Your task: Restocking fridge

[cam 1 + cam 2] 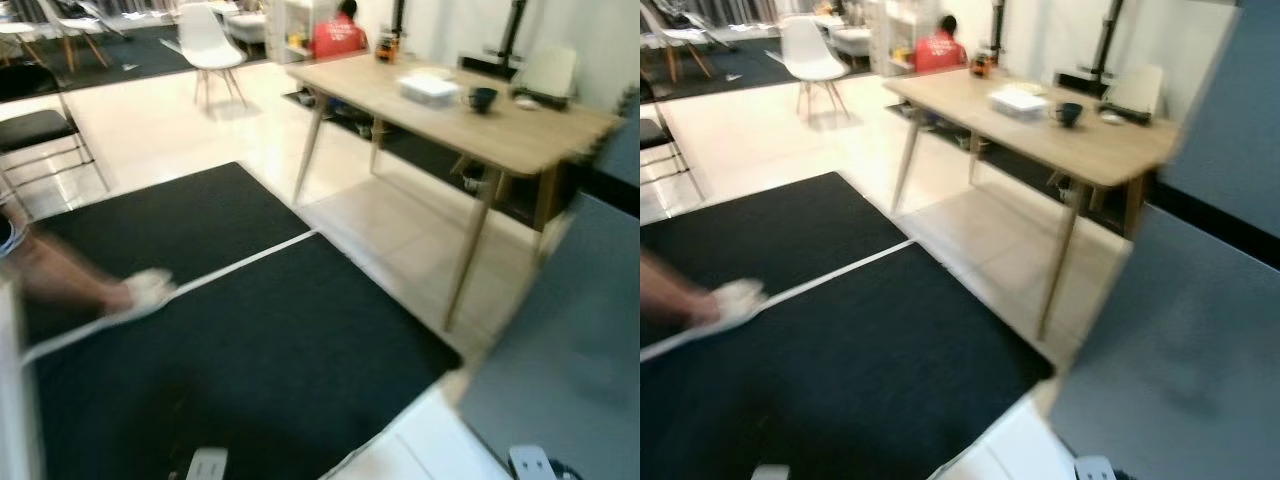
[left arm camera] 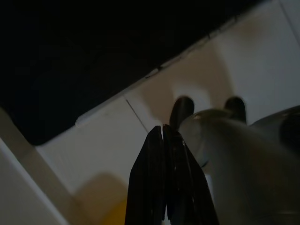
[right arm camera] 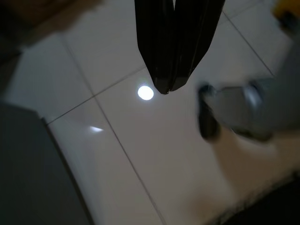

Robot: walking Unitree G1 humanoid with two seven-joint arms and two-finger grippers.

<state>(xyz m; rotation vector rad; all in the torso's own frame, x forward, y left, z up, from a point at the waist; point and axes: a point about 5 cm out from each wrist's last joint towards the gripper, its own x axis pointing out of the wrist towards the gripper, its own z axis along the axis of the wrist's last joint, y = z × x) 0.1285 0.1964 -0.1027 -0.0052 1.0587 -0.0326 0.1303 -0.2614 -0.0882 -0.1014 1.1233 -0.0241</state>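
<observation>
1. Left gripper (image 2: 162,129): two long black fingers pressed together, clenched on nothing, hanging over white floor tiles (image 2: 112,140) at the edge of a black mat.
2. Right gripper (image 3: 164,89): fingers closed tip to tip, empty, above glossy white tile.
3. Long light wooden table (image 1: 500,135), upper right of the head view, bearing a white box (image 1: 428,88) and a dark mug (image 1: 481,98).
4. Black floor mat (image 1: 250,350), centre.
5. Grey panel (image 1: 570,360), lower right; possibly the fridge, too blurred to confirm.
6. Person's leg in a white slipper (image 1: 140,292), left edge.

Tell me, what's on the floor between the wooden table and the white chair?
Bare pale tile floor, seen in both eye views, lies between the wooden table and the white chair.
</observation>
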